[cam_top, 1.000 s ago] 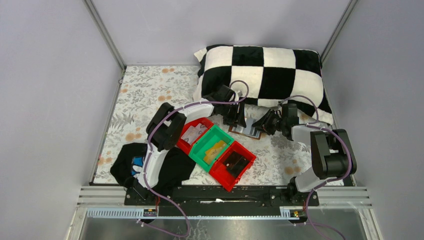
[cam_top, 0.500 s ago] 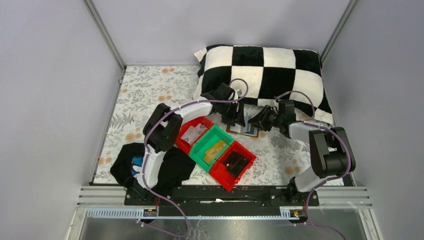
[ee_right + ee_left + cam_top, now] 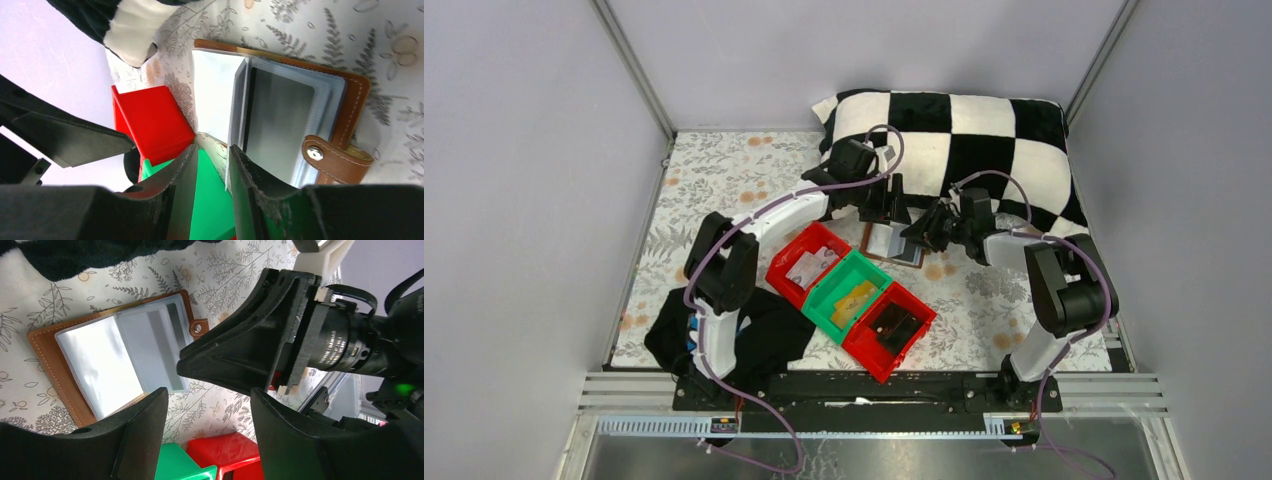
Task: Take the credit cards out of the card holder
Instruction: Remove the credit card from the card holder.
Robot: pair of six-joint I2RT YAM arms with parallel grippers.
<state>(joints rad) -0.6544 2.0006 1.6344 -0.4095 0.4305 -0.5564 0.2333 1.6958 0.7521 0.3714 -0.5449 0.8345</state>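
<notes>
Three bins (image 3: 814,305) hold credit cards (image 3: 809,268), tan piece (image 3: 856,297), black box (image 3: 892,322). Card holder (image 3: 115,360) lies open beyond left gripper (image 3: 207,392), fingers wide; right gripper (image 3: 212,150) fingers narrowly parted.

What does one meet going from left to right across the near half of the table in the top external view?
black cloth → red bin → green bin → second red bin → right arm

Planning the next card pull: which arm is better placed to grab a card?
Probably right: the right gripper has its tips at the open card holder's raised sleeve; the left gripper hangs open, farther off.
</notes>
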